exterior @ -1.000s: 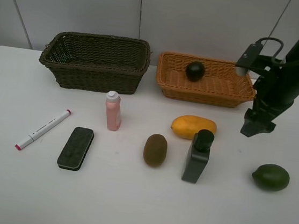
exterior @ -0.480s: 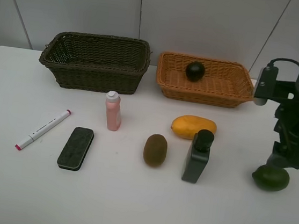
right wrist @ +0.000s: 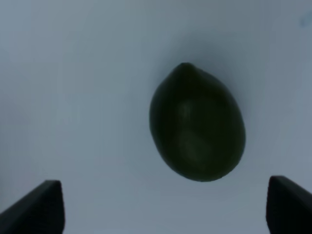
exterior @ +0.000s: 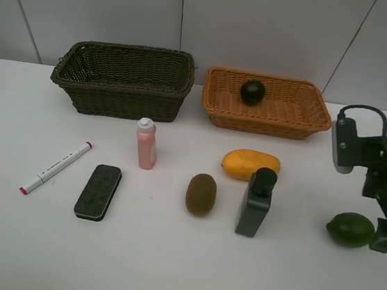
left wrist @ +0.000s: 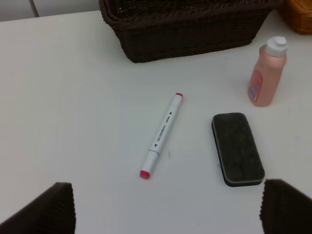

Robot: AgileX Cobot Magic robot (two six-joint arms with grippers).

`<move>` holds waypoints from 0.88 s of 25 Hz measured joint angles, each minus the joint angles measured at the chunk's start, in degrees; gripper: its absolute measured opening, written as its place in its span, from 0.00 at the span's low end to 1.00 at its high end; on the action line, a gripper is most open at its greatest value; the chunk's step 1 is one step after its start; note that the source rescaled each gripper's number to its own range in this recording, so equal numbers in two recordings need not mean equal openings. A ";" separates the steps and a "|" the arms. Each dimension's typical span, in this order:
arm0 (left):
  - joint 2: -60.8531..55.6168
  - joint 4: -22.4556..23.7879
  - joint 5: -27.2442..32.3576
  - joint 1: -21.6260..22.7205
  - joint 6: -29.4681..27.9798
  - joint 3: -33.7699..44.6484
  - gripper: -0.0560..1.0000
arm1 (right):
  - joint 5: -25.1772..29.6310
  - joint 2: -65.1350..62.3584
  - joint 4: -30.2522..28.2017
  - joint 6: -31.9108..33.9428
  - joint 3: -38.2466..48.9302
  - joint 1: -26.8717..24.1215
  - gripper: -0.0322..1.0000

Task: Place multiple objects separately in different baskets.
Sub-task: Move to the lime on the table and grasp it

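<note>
While the right gripper (right wrist: 165,214) stood wide, the lime (right wrist: 196,124) lay just ahead.
Long axis ran across the closing line; left gripper (left wrist: 168,209), also wide, hung well apart.

Two wicker baskets (exterior: 122,98) (exterior: 266,124), four pieces of fruit (exterior: 250,164) (exterior: 201,193) (exterior: 350,229) (exterior: 253,91), two bottles (exterior: 146,144) (exterior: 255,204), one marker (exterior: 56,167), one eraser (exterior: 98,191).
</note>
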 joint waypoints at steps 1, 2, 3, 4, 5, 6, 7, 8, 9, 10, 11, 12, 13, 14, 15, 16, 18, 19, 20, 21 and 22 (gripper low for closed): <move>0.00 0.00 0.00 0.00 0.00 0.00 1.00 | -1.04 0.00 -0.73 -0.29 0.84 0.00 0.99; 0.00 0.00 0.00 0.00 0.00 0.00 1.00 | -2.50 0.00 -1.33 -0.42 1.43 0.00 0.99; 0.00 0.00 0.00 0.00 0.00 0.00 1.00 | -4.13 0.00 -1.78 -0.55 2.04 0.00 0.99; 0.00 0.00 0.00 0.00 0.00 0.00 1.00 | -5.75 0.00 -1.93 -0.55 2.59 0.00 0.99; 0.00 0.00 0.00 0.00 0.00 0.00 1.00 | -7.04 0.00 -2.11 -0.55 3.19 -0.10 0.99; 0.00 0.00 0.00 0.00 0.00 0.00 1.00 | -8.46 0.00 -2.12 -0.55 3.58 -0.38 0.99; 0.00 0.00 0.00 0.00 0.00 0.00 1.00 | -9.73 0.28 -2.11 -0.61 4.01 -0.94 0.99; 0.00 0.00 0.00 0.00 0.00 0.00 1.00 | -10.61 0.63 -2.28 -0.66 4.32 -1.62 0.99; 0.00 0.00 0.00 0.00 0.00 0.00 1.00 | -11.42 1.15 -2.58 -0.67 4.51 -2.18 0.99; 0.00 0.00 0.00 0.00 0.00 0.00 1.00 | -12.04 1.69 -2.98 -0.67 4.69 -2.81 0.99; 0.00 0.00 0.00 0.00 0.00 0.00 1.00 | -12.45 2.13 -3.18 -0.72 4.69 -3.31 0.99; 0.00 0.00 0.00 0.00 0.00 0.00 1.00 | -12.98 2.59 -3.34 -0.72 4.69 -3.51 0.99; 0.00 0.00 0.00 0.00 0.00 0.00 1.00 | -13.62 3.00 -3.46 -0.72 4.69 -3.60 0.99; 0.00 0.00 0.00 0.00 0.00 0.00 1.00 | -14.15 3.47 -3.46 -0.72 4.69 -3.71 0.99; 0.00 0.00 0.00 0.00 0.00 0.00 1.00 | -14.52 3.94 -3.48 -0.72 4.69 -3.78 0.99; 0.00 0.00 0.00 0.00 0.00 0.00 1.00 | -14.80 4.54 -3.53 -0.72 4.69 -3.78 0.99; 0.00 0.00 0.00 0.00 0.00 0.00 1.00 | -15.44 6.04 -3.58 -0.72 4.69 -3.91 0.99; 0.00 0.00 0.00 0.00 0.00 0.00 1.00 | -15.71 6.75 -3.58 -0.72 4.75 -3.96 0.99; 0.00 0.00 0.00 0.00 0.00 0.00 1.00 | -16.09 7.60 -3.58 -0.72 4.75 -3.96 0.99; 0.00 0.00 0.00 0.00 0.00 0.00 1.00 | -16.50 8.47 -3.58 -0.72 4.75 -3.96 0.99; 0.00 0.00 0.00 0.00 0.00 0.00 1.00 | -16.83 9.18 -3.58 -0.72 4.75 -3.96 0.99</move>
